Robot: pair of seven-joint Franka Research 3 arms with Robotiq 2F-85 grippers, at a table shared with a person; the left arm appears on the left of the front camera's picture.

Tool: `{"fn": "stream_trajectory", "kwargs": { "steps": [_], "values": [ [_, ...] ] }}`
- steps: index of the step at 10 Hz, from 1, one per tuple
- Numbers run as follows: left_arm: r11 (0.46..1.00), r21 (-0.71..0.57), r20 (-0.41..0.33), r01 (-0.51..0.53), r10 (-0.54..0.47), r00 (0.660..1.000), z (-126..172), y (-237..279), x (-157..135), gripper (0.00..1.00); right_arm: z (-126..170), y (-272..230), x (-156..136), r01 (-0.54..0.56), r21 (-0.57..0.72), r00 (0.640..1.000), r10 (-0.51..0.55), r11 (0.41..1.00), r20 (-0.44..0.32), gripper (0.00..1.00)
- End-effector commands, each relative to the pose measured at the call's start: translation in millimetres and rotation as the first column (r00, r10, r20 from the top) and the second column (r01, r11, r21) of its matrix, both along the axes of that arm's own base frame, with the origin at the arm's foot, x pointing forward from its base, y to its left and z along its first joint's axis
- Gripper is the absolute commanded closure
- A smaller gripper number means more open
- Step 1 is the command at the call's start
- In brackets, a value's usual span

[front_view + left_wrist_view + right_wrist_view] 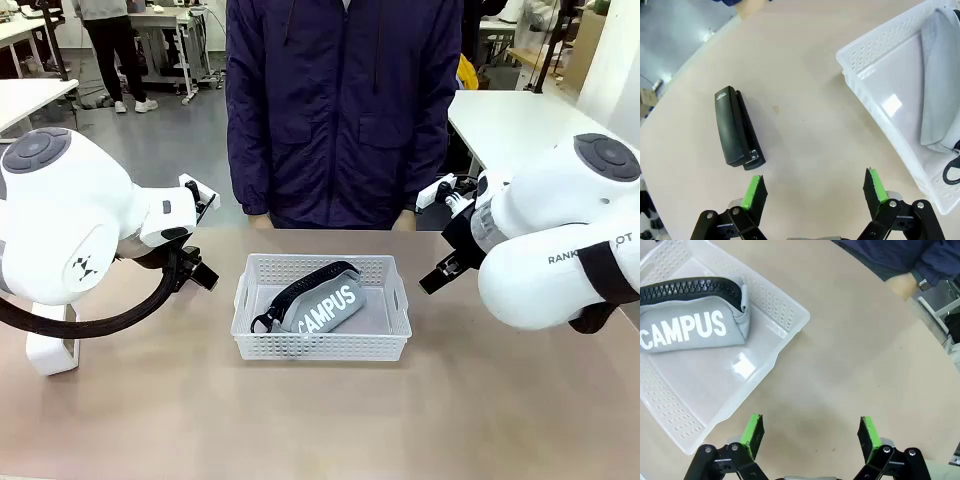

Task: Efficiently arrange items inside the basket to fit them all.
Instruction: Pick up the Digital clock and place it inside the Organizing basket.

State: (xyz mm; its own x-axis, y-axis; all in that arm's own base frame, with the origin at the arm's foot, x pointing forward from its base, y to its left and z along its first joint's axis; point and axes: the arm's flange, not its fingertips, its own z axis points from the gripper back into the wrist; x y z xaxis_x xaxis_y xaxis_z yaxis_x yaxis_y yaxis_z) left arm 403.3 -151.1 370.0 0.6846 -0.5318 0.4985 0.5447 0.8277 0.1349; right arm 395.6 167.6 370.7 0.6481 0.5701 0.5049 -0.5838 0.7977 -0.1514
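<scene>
The left gripper and right gripper hang wide open, empty. The stapler lies near the left, outside the basket. The pouch sprawls diagonally inside, seemingly hogging the floor, so added items could jam.

The basket is shallow, rectangular and white, with perforated lattice sides and a cut-out handle at each short end; it stands upright on the table. The pouch is grey with white "CAMPUS" lettering and a black zip; it lies diagonally on the basket's floor, its black strap and ring at the near left corner. The stapler is black and closed; it lies flat on the table outside the basket, apart from its wall.
</scene>
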Motion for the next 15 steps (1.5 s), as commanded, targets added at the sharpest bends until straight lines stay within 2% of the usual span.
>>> {"fn": "stream_trajectory", "kwargs": {
  "steps": [1, 15],
  "values": [
    [1.0, 0.0, 0.0, 0.0, 0.0, 1.0, 0.1, 0.0, 0.0, 0.0, 0.0, 0.0, 0.0, 0.0, 0.0, 1.0, 0.0, 1.0, 0.0, 0.0],
    [1.0, 0.0, 0.0, 0.0, 0.0, 1.0, 0.1, 0.0, 0.0, 0.0, 0.0, 0.0, 0.0, 0.0, 0.0, 1.0, 0.0, 1.0, 0.0, 0.0]
  ]
}}
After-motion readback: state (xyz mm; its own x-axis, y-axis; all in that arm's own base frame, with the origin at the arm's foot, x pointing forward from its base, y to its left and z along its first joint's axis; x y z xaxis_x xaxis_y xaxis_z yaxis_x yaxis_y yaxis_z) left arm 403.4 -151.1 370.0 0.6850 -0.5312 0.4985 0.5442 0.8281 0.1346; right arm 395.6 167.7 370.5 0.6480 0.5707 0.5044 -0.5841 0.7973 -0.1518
